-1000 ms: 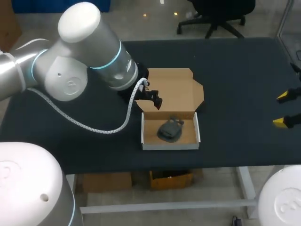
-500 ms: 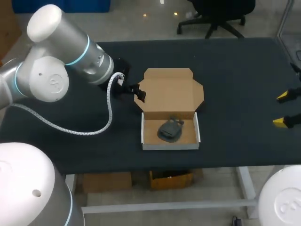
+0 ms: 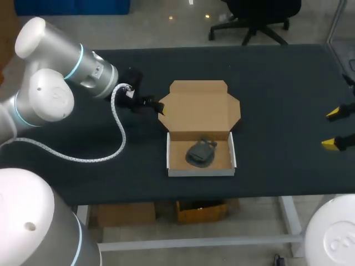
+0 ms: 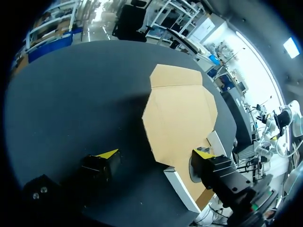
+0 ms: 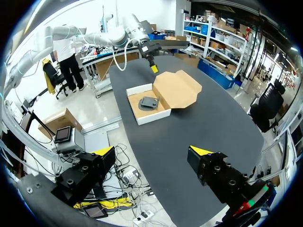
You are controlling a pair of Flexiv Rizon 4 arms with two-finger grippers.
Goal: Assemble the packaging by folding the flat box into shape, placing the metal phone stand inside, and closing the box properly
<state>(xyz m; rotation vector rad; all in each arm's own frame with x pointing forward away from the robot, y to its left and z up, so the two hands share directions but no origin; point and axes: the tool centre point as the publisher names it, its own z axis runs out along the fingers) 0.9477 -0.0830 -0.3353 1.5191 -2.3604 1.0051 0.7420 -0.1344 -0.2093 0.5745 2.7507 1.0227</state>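
The left arm (image 3: 66,83) is seen coming in from the left side over the black table (image 3: 277,83). The left gripper (image 3: 157,105) is held low at the left edge of the box lid (image 3: 202,108), its fingers spread apart with nothing clamped. One yellow tip is seen right at the lid's left corner; whether it touches the cardboard cannot be told. In the left wrist view the left gripper (image 4: 156,153) is shown with the lid (image 4: 180,109) lying flat just ahead of and between the spread fingers, one finger over bare table, the other partly hiding the tray and the phone stand.

The box (image 3: 199,172) is placed near the table's middle, open, white outside and brown inside. The lid is laid flat on the table behind the tray, joined to its back wall. The phone stand (image 3: 201,152), dark grey, is seen lying inside the tray, roughly centred. In the right wrist view the same layout is confirmed: box (image 5: 142,116) open, phone stand (image 5: 149,101) inside, lid (image 5: 177,87) flat beside it.

The right gripper (image 3: 336,128) is held at the table's right edge, well apart from the box, fingers wide apart and holding nothing. In its own view the right gripper (image 5: 152,151) is shown the same, the box far ahead of it.
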